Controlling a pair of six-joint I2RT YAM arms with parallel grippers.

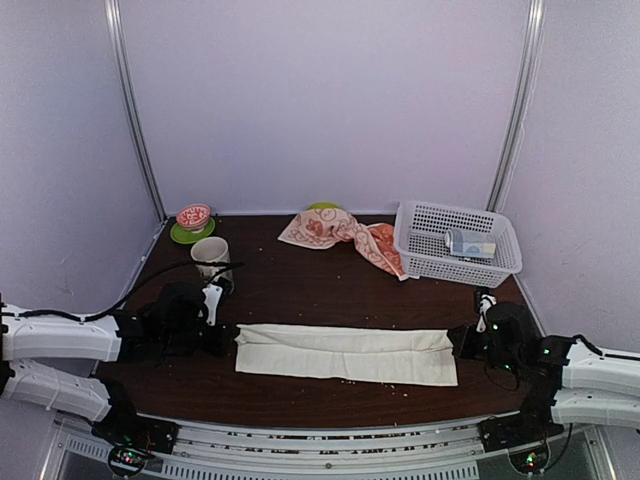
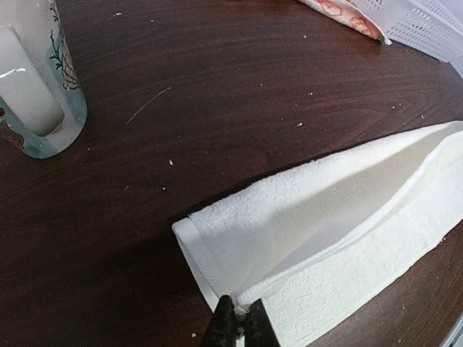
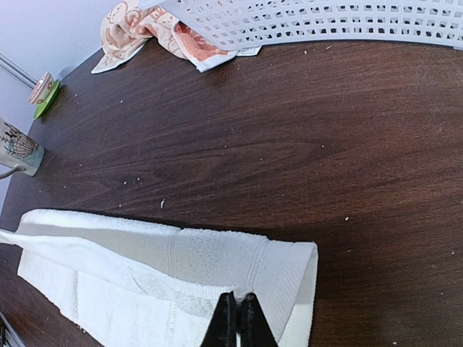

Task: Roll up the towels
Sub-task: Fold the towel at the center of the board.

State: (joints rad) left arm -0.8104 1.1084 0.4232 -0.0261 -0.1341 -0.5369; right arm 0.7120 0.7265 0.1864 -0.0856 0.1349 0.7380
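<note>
Cream towel (image 1: 345, 353) lies folded in a long strip near the front edge of the worktop (image 1: 300, 290); left fingers (image 2: 226, 329) and right fingers (image 3: 226, 327) are clamped on its two ends.

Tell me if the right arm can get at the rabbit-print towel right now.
Probably not yet: the right fingers are shut on the cream towel. Once they let go, the way looks free: only bare table lies between, and the basket merely flanks the printed towel.

Table (image 1: 300, 290): dark brown wood grain, scattered with pale specks. Back wall (image 1: 320, 100) and side walls: plain, pale lilac-white, evenly lit. Two metal poles stand at the far corners, left pole (image 1: 135, 110) and right pole (image 1: 515, 110). A metal rail (image 1: 330, 440) runs along the near edge.
</note>
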